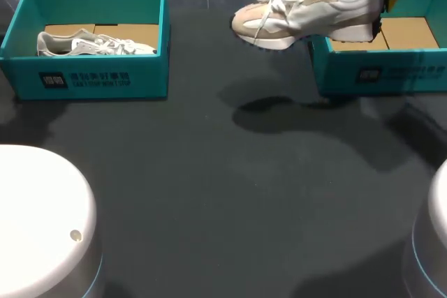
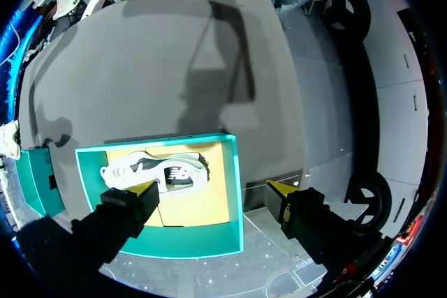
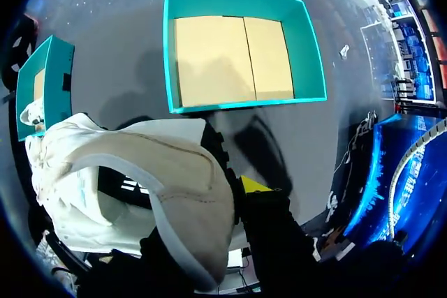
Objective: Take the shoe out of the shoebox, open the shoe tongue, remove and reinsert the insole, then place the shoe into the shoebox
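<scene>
Cream-and-white laced shoe (image 1: 307,8) hangs level above the table (image 1: 209,172), heel pinched in the right hand (image 1: 378,10).

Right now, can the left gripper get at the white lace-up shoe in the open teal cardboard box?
Probably yes: the open left gripper hangs above the box, nothing covers the shoe.

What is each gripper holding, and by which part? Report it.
The right gripper holds the shoe by its heel, in the air. The left gripper is open, holding nothing.
</scene>
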{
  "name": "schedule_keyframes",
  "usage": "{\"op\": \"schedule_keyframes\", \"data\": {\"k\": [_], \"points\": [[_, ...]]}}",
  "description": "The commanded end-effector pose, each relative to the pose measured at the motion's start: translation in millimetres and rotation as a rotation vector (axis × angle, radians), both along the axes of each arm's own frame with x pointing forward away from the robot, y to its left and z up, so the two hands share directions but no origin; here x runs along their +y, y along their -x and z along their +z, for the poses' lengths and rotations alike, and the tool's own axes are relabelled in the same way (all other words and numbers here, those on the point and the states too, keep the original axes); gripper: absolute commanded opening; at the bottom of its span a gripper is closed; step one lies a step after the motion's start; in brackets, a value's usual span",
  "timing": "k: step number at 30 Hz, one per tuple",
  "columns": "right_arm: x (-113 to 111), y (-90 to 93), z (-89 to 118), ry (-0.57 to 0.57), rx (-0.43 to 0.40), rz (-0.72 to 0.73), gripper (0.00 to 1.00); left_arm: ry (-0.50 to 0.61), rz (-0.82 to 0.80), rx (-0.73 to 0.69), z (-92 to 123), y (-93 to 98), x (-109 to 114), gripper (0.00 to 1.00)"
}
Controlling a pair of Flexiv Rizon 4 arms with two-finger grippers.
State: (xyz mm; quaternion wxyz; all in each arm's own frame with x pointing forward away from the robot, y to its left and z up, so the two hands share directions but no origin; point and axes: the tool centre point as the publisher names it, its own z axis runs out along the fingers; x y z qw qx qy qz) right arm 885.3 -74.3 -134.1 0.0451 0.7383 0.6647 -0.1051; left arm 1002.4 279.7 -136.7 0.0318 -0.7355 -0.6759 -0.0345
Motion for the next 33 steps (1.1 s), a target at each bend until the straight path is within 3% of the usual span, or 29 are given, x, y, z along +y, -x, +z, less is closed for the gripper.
{"op": "schedule_keyframes", "data": {"k": [1, 21, 26, 33], "points": [[17.1, 31.4, -7.9, 0.024, -0.233, 0.047, 0.0, -0.002, -0.001, 0.0, 0.2, -0.4, 0.3, 1.0], [106.0, 115.6, -61.8, 0.002, -0.219, 0.029, 0.0, -0.002, -0.001, 0.0, 0.2, -0.4, 0.3, 1.0], [129.3, 123.6, -79.5, -0.066, -0.174, 0.072, 0.0, -0.002, -0.001, 0.0, 0.2, -0.4, 0.3, 1.0], [129.3, 123.6, -79.5, -0.066, -0.174, 0.072, 0.0, -0.002, -0.001, 0.0, 0.2, -0.4, 0.3, 1.0]]}}
